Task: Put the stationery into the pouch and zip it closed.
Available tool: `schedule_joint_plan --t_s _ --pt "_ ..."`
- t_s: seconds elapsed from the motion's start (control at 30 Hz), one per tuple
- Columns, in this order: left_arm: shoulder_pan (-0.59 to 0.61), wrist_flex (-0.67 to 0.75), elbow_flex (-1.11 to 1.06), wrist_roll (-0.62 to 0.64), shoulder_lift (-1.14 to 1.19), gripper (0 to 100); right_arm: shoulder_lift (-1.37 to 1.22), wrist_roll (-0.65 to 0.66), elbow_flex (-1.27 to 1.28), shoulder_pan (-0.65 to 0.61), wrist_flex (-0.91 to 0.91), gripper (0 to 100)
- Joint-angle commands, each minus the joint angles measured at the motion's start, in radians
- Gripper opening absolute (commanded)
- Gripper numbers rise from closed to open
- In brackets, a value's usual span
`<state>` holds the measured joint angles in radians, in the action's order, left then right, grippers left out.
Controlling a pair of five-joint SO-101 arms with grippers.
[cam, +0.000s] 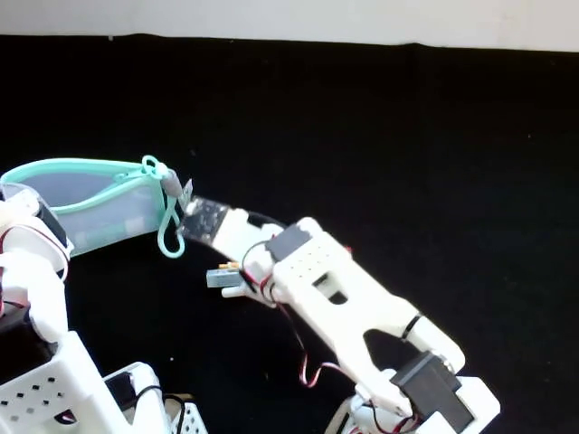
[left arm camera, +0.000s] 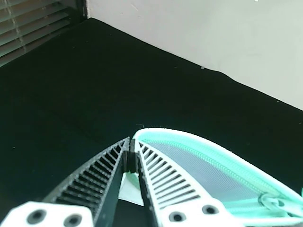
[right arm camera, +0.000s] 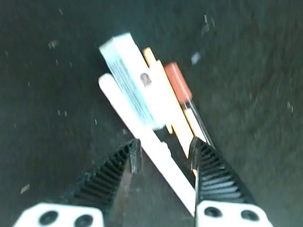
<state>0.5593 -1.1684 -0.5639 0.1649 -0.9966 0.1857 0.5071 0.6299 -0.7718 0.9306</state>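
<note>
A mint-green mesh pouch [cam: 99,203] lies at the left of the black table, its zip pull and cord loop [cam: 167,212] at its right end. My left gripper [left arm camera: 130,153] is shut on the pouch's mint rim [left arm camera: 189,144] at its left end [cam: 14,194]. The stationery [right arm camera: 151,101] is a loose bundle: a white pen, a blue-and-white box, an orange pen and a red-capped pen. In the high view it pokes out [cam: 222,276] beneath the right arm. My right gripper [right arm camera: 165,153] hangs open above the bundle, its tips near the pouch's zip end [cam: 199,217].
The black table [cam: 407,136] stretches to a pale wall at the back. Window blinds [left arm camera: 28,23] show at the table's far corner in the left wrist view. The right arm's white body [cam: 353,298] crosses the front middle.
</note>
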Motion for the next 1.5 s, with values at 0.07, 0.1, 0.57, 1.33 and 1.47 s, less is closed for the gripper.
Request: schedule_joint_plan --t_s 0.07,0.1,0.57,1.33,1.47 --pt "0.002 -0.015 -0.021 0.008 0.019 1 0.033 0.005 0.019 -0.087 -0.114 17.3" --pt "0.002 -0.015 -0.021 0.008 0.019 1 0.033 -0.008 0.019 -0.101 -0.125 17.3" --pt "-0.002 -0.017 0.001 0.011 0.114 1 -0.036 -0.023 0.015 -0.157 -0.263 17.3" --pt "-0.002 -0.02 0.024 0.011 0.116 1 -0.349 -0.011 -0.116 -0.154 -0.369 0.0" --pt "-0.002 -0.02 0.024 0.011 0.116 1 -0.337 -0.077 -0.148 -0.143 -0.364 0.5"
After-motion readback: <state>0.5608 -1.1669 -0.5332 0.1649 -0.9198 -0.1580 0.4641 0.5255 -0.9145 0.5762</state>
